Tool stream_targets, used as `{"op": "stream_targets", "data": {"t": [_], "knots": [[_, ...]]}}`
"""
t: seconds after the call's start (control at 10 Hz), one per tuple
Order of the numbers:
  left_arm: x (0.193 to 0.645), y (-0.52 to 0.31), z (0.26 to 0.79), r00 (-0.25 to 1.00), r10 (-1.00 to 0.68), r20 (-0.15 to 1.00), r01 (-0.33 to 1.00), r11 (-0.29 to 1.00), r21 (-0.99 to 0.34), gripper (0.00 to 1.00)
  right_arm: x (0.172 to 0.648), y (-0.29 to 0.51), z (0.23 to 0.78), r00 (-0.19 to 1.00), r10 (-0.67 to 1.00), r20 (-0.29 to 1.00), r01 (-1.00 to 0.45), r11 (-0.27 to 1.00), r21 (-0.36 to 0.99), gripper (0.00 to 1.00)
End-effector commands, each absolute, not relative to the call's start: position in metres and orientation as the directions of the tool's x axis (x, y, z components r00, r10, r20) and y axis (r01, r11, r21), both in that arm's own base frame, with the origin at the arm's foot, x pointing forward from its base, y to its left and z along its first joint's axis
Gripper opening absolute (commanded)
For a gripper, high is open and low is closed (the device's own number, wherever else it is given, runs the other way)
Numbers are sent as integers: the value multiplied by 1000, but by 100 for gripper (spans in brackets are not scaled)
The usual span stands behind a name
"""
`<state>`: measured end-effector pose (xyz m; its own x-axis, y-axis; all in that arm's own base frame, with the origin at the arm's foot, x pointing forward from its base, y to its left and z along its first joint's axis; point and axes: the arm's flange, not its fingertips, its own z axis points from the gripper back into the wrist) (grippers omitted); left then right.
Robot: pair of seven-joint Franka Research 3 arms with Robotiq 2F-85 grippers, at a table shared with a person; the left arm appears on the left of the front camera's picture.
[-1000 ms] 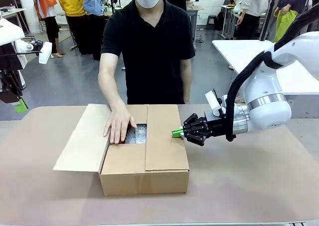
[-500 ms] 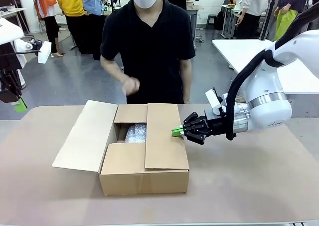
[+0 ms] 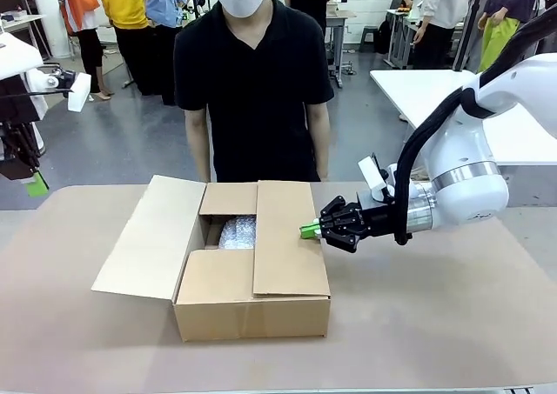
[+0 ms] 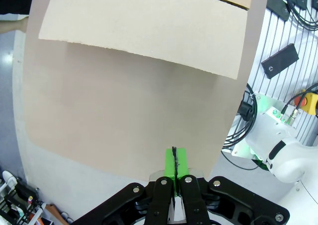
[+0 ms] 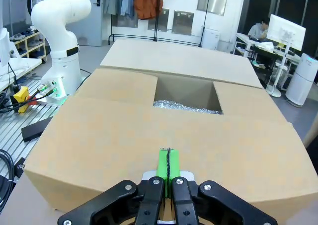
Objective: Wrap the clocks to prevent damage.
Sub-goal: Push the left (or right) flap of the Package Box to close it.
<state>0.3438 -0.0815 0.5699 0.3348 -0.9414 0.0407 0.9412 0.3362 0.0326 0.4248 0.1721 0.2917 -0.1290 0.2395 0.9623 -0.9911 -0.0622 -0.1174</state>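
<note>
Inside the cardboard box [image 3: 252, 307], a bubble-wrapped bundle [image 3: 237, 232] is seen, judged light, cushioned yet fragile, best taken by its sides; right fingers [image 3: 310, 230] and left fingers [image 4: 175, 161] are pressed together, empty.

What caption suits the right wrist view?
Shut right gripper at the edge of a partly closed cardboard box, bubble wrap visible through the gap between its flaps.
</note>
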Motion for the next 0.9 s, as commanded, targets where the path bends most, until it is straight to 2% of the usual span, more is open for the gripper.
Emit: {"op": "stream_targets", "data": {"t": [0.0,0.1,0.2,0.3,0.4,0.6,0.7,0.8], "knots": [[344,-80,570,336,-941,38,940,338,41,0,424,172,288,-126,244,961,-992,-59,-115,1],[344,-81,570,335,-941,41,941,336,33,0,424,172,288,-126,244,961,-992,-59,-115,1],[354,-63,564,127,-966,226,991,116,-62,0,424,172,288,-126,244,961,-992,-59,-115,1],[352,-40,537,100,-895,435,990,46,-134,0,424,172,288,-126,244,961,-992,-59,-115,1],[373,-22,522,100,-832,545,984,2,-178,0,424,172,288,-126,244,961,-992,-59,-115,1],[398,0,488,83,-723,686,979,-68,-191,0,424,172,288,-126,244,961,-992,-59,-115,1],[382,6,463,96,-627,773,986,-45,-160,0,424,172,288,-126,244,961,-992,-59,-115,1],[399,8,467,98,-635,766,983,-57,-173,0,424,172,288,-126,244,961,-992,-59,-115,1]]}}
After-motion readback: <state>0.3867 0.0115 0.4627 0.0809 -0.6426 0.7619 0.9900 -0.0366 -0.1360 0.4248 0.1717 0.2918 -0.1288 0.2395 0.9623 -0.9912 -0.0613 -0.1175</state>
